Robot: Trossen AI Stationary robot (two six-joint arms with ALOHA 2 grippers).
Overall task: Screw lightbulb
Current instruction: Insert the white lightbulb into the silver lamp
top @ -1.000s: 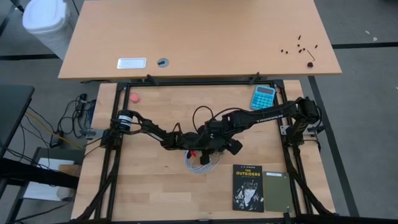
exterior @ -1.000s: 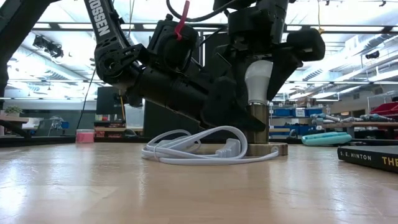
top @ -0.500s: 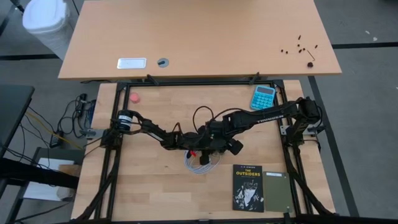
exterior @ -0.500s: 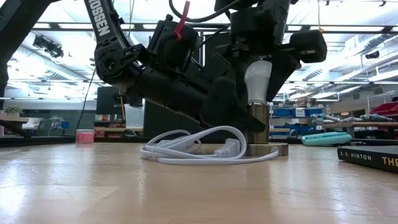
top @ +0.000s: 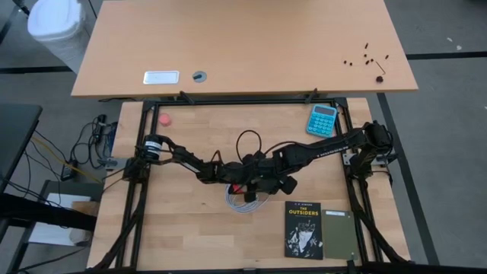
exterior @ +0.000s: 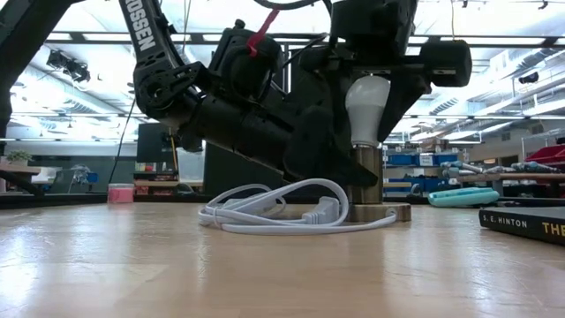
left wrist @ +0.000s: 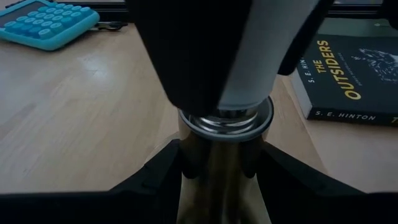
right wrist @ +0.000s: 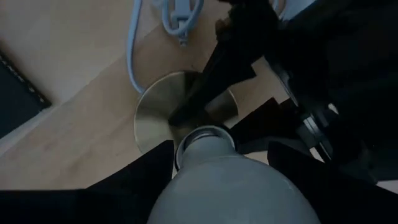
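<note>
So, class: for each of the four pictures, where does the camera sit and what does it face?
High: overhead, straight down; both arms meet mid-table.
Low: at tabletop height, level; lightbulb atop socket.
Left wrist: on the left arm; left end effector clamps the socket.
Right wrist: on the right arm; right end effector around the bulb.
All but the high view show the lightbulb.

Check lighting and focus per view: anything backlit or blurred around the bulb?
Low view: bright ceiling lights behind, arms near-silhouette, lightbulb still clear. Left wrist view: socket fills the foreground out of focus; book sharper. Right wrist view: bulb soft, left gripper dark against the shiny socket base. High view: even light.
</note>
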